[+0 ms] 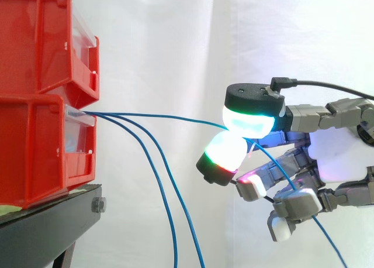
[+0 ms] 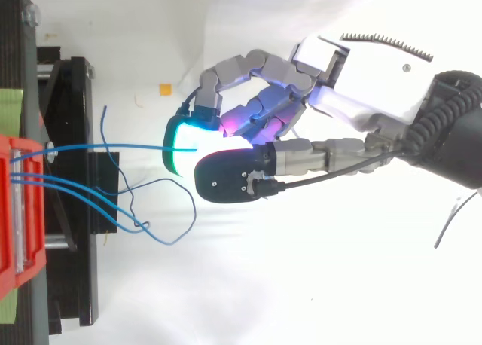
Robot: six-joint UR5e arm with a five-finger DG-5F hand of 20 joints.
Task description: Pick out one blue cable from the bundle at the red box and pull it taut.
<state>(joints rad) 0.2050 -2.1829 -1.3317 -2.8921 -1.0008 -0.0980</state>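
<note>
Out from the red box (image 1: 35, 145), we've got the hand (image 1: 336, 154) pinching one blue cable (image 1: 169, 117) between its pads (image 1: 248, 119), so it runs nearly straight. The other cables (image 1: 175, 253) droop free.

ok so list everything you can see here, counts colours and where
red bins: two, red, stacked at the left on the stand
stand: one, black, under the bins
held blue cable: one, blue, running about level from the lower bin to the hand
loose blue cables: two, blue, from the same bin, drooping down below the held one
curtain: one, white, behind everything
scrap: one, orange-yellow, on the white surface near the stand in the top view
hand: one, grey and white, at the right, pinching the held blue cable between two glowing fingertips
</note>
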